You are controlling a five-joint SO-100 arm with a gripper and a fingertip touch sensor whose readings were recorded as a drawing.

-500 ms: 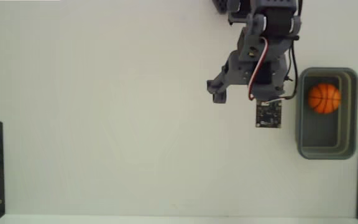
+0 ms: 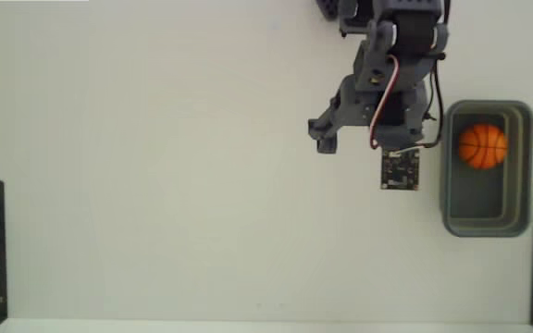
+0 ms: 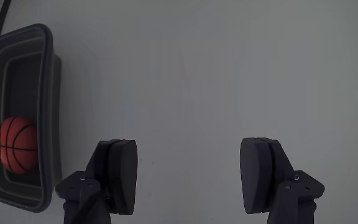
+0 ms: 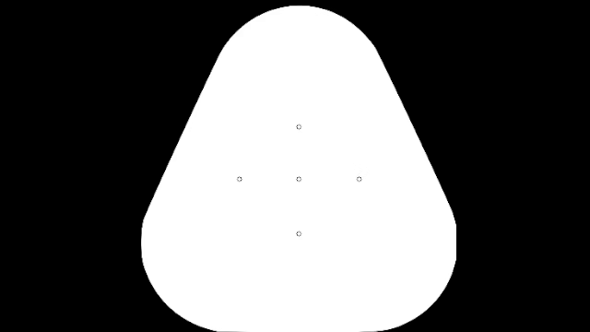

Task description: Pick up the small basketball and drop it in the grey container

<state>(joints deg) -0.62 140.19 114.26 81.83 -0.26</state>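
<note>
Wrist view shows the ball (image 3: 16,144) resting inside the tub (image 3: 50,106), gripper (image 3: 191,177) spread empty, so simply retreat clear without nudging the rim.

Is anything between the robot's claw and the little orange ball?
Only the grey-green plastic tub's wall and bare white table; the wrist view shows the small orange basketball inside the tub, beside the open gripper.

ball: the small basketball (image 2: 482,146) lies inside the grey container (image 2: 523,166), in its upper half in the fixed view.
tub: it sits on the desk (image 2: 155,166), near the right edge.
tool: the tool (image 3: 188,174) is above the desk, left of the tub in the fixed view.
</note>
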